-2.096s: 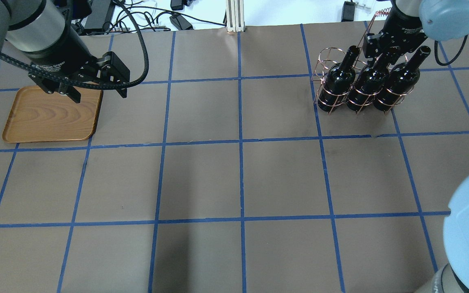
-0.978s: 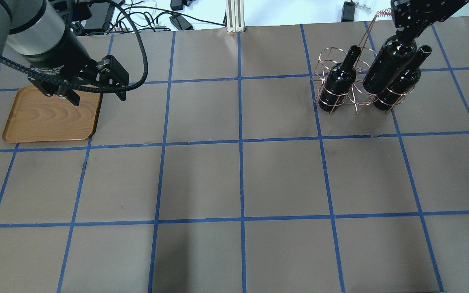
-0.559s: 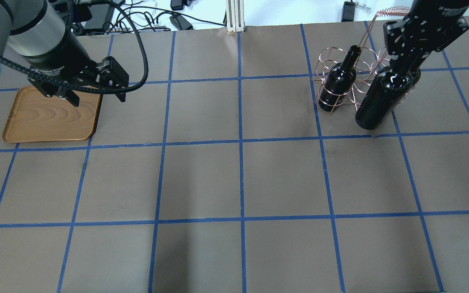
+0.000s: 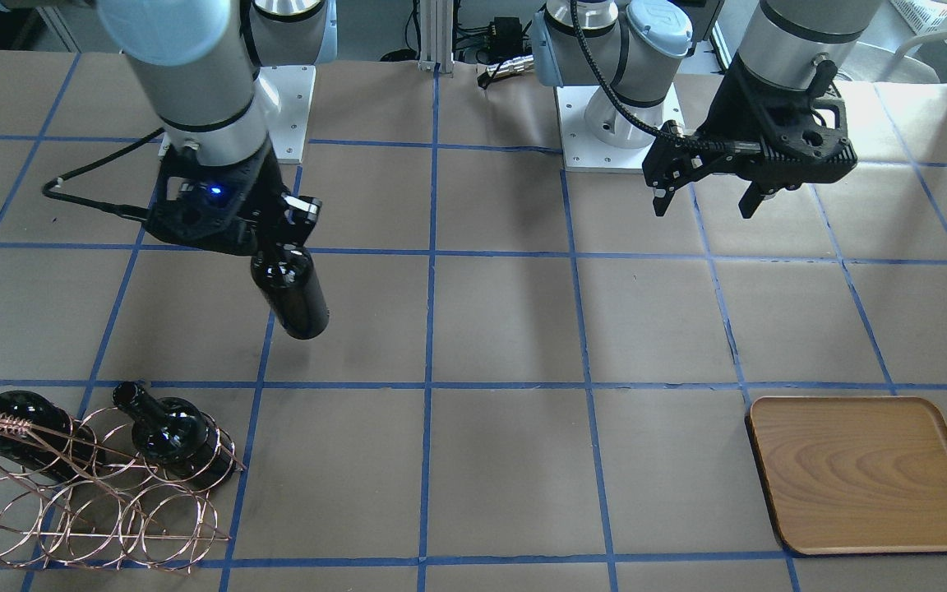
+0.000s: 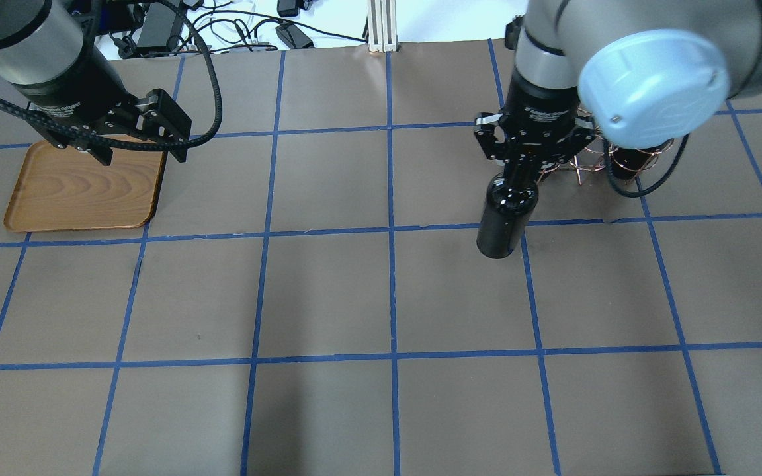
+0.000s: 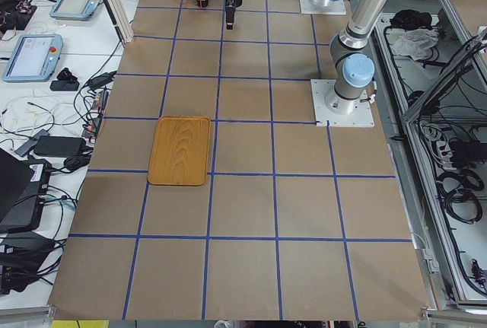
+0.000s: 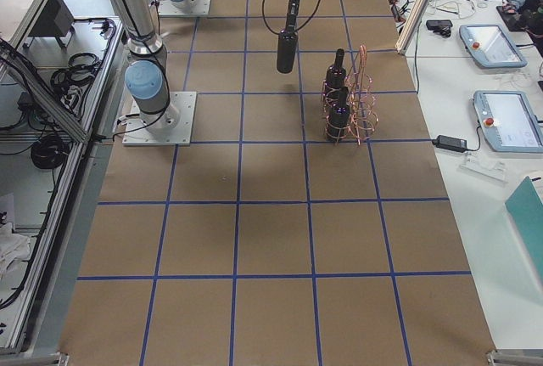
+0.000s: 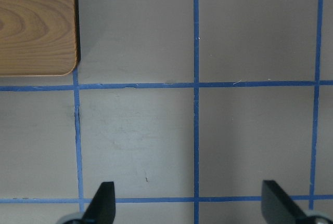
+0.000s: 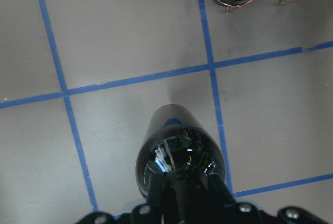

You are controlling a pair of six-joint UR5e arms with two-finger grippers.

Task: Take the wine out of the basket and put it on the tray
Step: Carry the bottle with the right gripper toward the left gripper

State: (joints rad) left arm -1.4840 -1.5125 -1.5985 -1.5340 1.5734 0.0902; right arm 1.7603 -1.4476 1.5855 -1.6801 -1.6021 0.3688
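My right gripper (image 5: 520,166) is shut on the neck of a near-black wine bottle (image 5: 505,218), which hangs upright in the air to the left of the basket. The bottle also shows in the front view (image 4: 291,288) and the right wrist view (image 9: 179,156). The copper wire basket (image 4: 87,501) holds two more bottles (image 4: 171,432); in the overhead view the basket (image 5: 592,158) is largely hidden behind my right arm. The wooden tray (image 5: 83,188) lies empty at the far left. My left gripper (image 5: 141,149) is open and empty above the bare table to the right of the tray.
The table is brown paper with a grid of blue tape lines (image 5: 391,231). Cables and boxes (image 5: 288,30) lie beyond the table's far edge. The two arm bases (image 4: 605,123) stand at the robot's side of the table.
My right gripper has lifted the middle bottle out of the basket and carried it left, towards the table's middle. My left gripper has shifted slightly and stays open.
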